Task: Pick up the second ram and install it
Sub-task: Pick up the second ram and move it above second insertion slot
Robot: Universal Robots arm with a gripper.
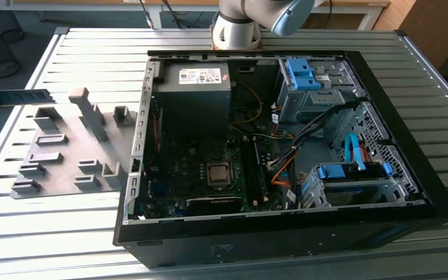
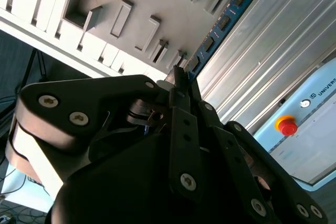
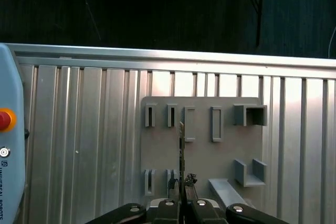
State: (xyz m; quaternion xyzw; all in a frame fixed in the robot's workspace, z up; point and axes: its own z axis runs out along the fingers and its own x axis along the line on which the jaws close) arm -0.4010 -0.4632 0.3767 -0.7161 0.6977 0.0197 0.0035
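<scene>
Gripper (image 2: 181, 75), clenched on second ram (image 2: 227, 20)
I held it near the grey fixture plate (image 1: 63, 157), apart from the computer case (image 1: 286, 236).

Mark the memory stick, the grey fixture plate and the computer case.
memory stick (image 1: 23, 97), exterior view, middle of the board.
grey fixture plate (image 1: 56, 182), exterior view, bare flat base.
computer case (image 1: 286, 236), exterior view, dark outer side wall.
</scene>
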